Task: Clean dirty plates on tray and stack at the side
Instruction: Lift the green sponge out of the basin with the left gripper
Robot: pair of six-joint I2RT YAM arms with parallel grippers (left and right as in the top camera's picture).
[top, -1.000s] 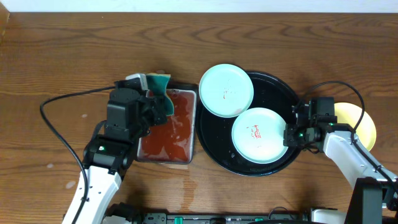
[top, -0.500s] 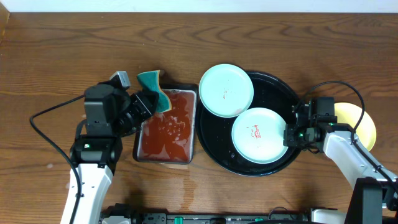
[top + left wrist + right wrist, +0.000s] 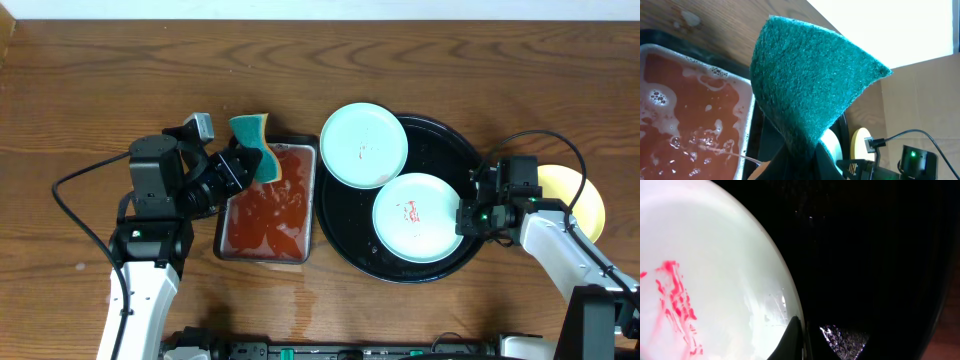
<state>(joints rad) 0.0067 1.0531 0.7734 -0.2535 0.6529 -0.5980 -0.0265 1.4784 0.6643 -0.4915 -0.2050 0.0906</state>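
Note:
My left gripper (image 3: 246, 166) is shut on a folded green sponge (image 3: 254, 142), held over the far end of the small tray of red liquid (image 3: 268, 210). In the left wrist view the sponge (image 3: 805, 85) rises from between my jaws (image 3: 805, 159). The black tray (image 3: 448, 142) holds a white plate (image 3: 415, 217) with a red smear. A mint-blue plate (image 3: 363, 145) leans on its far-left rim. A pale yellow plate (image 3: 585, 205) lies on the table to the right. My right gripper (image 3: 464, 218) pinches the white plate's (image 3: 700, 255) right rim, jaws (image 3: 803, 332) shut on it.
The red liquid (image 3: 685, 115) is foamy along the small tray's edges. The right arm's cable (image 3: 545, 140) loops above the yellow plate. Bare wooden table (image 3: 100, 90) lies to the far left and along the back.
The left arm has turned, with the sponge staying above the liquid tray's far end. The right arm and the plates have not moved.

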